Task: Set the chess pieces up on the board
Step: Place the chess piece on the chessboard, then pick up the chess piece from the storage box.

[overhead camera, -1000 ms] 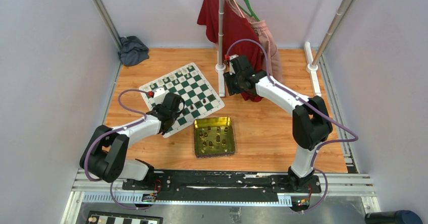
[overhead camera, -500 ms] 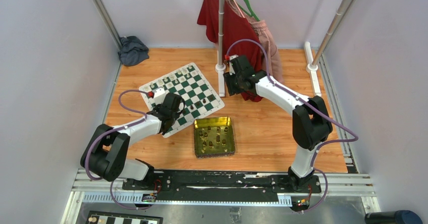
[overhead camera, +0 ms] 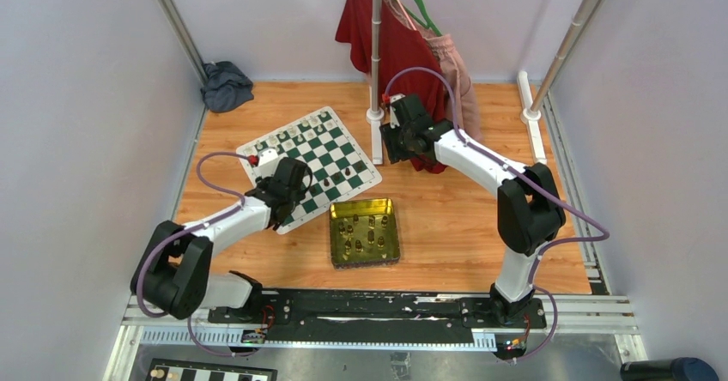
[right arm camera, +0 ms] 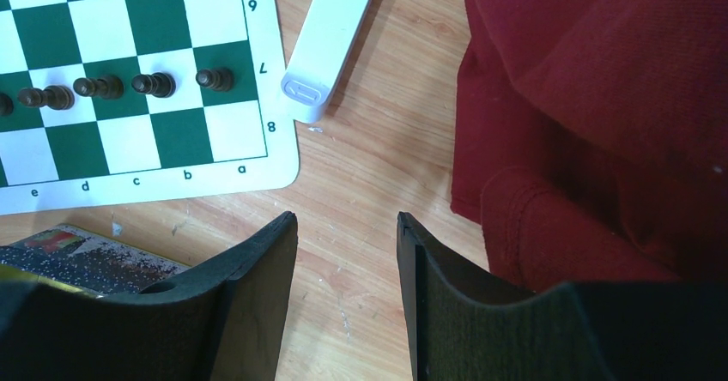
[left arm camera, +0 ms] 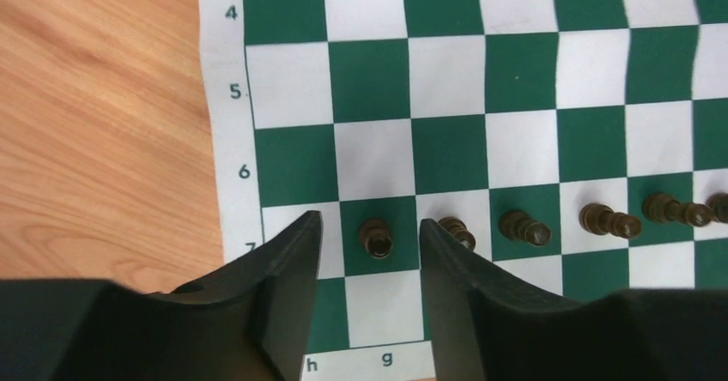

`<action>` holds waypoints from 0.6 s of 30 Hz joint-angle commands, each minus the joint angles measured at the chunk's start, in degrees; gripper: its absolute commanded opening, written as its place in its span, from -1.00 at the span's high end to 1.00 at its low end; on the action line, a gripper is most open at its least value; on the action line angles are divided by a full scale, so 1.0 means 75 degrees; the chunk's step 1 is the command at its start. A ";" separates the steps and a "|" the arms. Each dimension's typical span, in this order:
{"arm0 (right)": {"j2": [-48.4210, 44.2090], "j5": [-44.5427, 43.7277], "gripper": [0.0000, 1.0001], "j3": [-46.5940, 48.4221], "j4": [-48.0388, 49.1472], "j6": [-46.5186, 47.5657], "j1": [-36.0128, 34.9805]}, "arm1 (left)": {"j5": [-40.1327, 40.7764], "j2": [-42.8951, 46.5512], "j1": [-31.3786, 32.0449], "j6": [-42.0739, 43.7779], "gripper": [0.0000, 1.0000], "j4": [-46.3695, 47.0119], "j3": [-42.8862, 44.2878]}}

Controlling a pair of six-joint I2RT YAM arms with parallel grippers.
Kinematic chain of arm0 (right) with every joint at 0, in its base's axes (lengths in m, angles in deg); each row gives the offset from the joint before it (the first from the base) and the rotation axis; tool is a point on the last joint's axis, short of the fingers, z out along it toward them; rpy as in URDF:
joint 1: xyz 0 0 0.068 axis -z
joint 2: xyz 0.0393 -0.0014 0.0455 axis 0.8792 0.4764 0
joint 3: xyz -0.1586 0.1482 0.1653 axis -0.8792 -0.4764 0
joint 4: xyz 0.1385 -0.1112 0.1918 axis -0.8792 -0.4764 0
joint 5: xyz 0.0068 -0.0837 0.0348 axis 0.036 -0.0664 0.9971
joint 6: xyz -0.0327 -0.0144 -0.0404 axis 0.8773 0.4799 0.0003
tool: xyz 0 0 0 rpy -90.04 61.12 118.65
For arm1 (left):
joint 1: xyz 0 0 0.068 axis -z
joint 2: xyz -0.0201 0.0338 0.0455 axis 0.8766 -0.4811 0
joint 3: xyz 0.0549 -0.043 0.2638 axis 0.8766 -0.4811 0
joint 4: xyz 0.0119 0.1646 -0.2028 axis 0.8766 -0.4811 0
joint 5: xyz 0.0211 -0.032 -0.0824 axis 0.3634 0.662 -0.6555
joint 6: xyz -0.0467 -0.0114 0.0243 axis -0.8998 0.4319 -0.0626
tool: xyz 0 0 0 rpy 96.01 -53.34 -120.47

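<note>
- Since a second ago, the left arm has shifted slightly at elbow and cable, while the right arm has held its place.
- The left gripper hangs low over the board at its near-left edge, fingers parted.
- A dark pawn stands upright on the green g7 square between those fingers, with a gap on each side.
- More dark pawns line the same rank to its right.
- Cream pieces sit along the board's far edge.
- The right gripper is about half open and holds nothing, over bare wooden table just off the board's corner.
- A red garment lies beside it.
- The tin lies near the board's near corner, with pieces inside.
</note>
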 commanded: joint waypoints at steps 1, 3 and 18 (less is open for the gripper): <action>-0.0374 -0.0169 -0.02 0.0169 -0.0399 0.0209 -0.0148 | 0.0426 0.0693 0.0042 0.0103 -0.10 -0.0398 0.0332; -0.0459 -0.0169 -0.03 0.0211 -0.0496 0.0254 -0.0187 | 0.0408 0.0965 0.0042 0.0129 -0.30 -0.0536 0.0352; -0.1497 -0.0457 -0.11 -0.0165 -0.1124 0.0493 -0.1222 | 0.0108 0.2902 0.0147 0.0138 -0.99 -0.1464 0.0078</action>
